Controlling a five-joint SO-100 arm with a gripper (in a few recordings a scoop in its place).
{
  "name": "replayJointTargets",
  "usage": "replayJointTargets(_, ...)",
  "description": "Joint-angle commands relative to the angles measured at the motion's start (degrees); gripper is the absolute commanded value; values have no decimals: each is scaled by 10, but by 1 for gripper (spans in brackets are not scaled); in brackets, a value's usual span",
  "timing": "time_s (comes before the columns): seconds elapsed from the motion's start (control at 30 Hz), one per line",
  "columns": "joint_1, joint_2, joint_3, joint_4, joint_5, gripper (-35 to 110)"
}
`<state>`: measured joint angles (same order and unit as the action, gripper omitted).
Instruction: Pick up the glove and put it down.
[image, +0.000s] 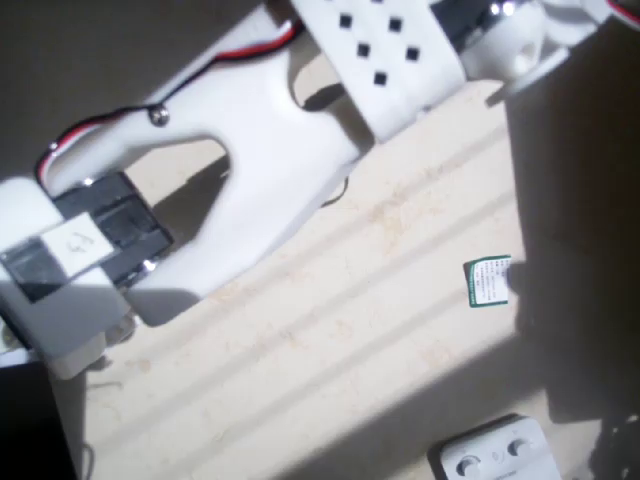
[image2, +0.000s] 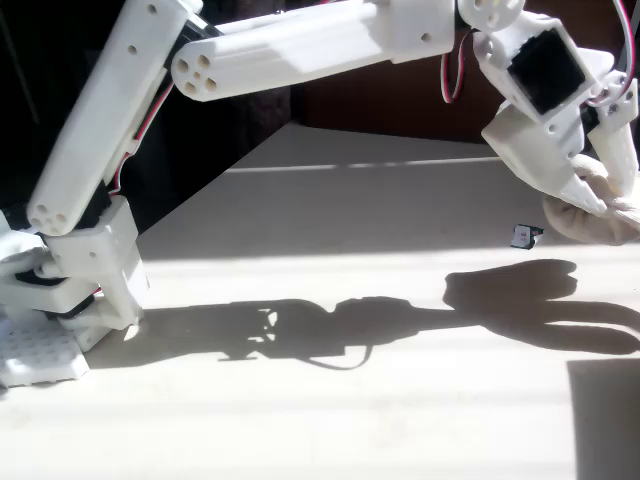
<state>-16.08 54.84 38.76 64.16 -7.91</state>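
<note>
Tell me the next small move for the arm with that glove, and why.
Probably lower the gripper a little before opening. In the fixed view it is closed on the glove, which hangs above the table, casting its shadow well below itself. Releasing from there would drop it; easing down first should set it on the surface, near the small card.

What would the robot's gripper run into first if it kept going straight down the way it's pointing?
The soft cream-beige fabric glove: in the fixed view the white gripper points down and right, jaws already around it. Beyond that lies the pale table, though depth is unclear.
</note>
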Motion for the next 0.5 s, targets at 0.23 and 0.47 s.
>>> replayJointTargets(0.23, 153, 84, -26, 46, -4, 0)
replayJointTargets(0.47, 243, 85, -21, 54, -61, 0)
